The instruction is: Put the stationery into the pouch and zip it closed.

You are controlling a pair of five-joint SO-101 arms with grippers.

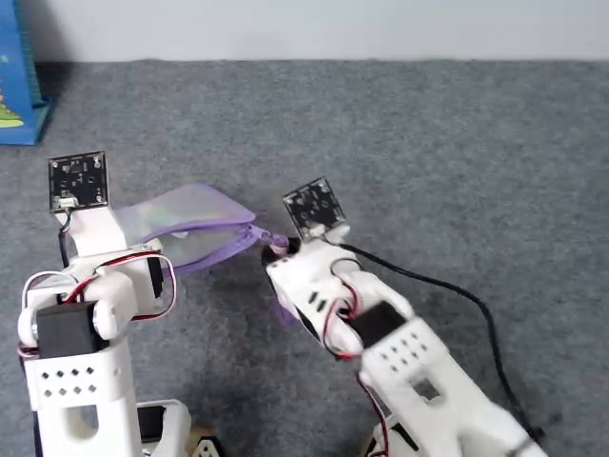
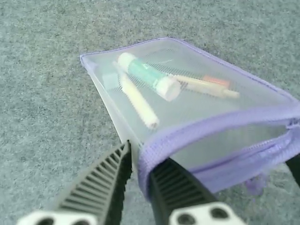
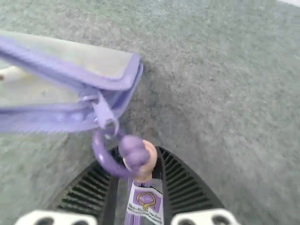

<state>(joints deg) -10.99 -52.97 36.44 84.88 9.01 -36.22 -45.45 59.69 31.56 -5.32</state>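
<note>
A translucent pouch with purple trim hangs between my grippers above the grey felt table. Inside it I see a green-and-white glue stick, a pale yellow stick, an orange-tipped pen and a small eraser. My left gripper is shut on the pouch's near corner at the purple zipper band. My right gripper is shut on the zipper pull, a purple ring with a pink bead and a tag. The slider sits at the pouch's end corner. In the high view my right gripper is at the pouch's right tip.
A blue box stands at the back left by the wall. A black cable trails from the right arm across the table's right side. Open grey felt stretches behind and to the right of the pouch.
</note>
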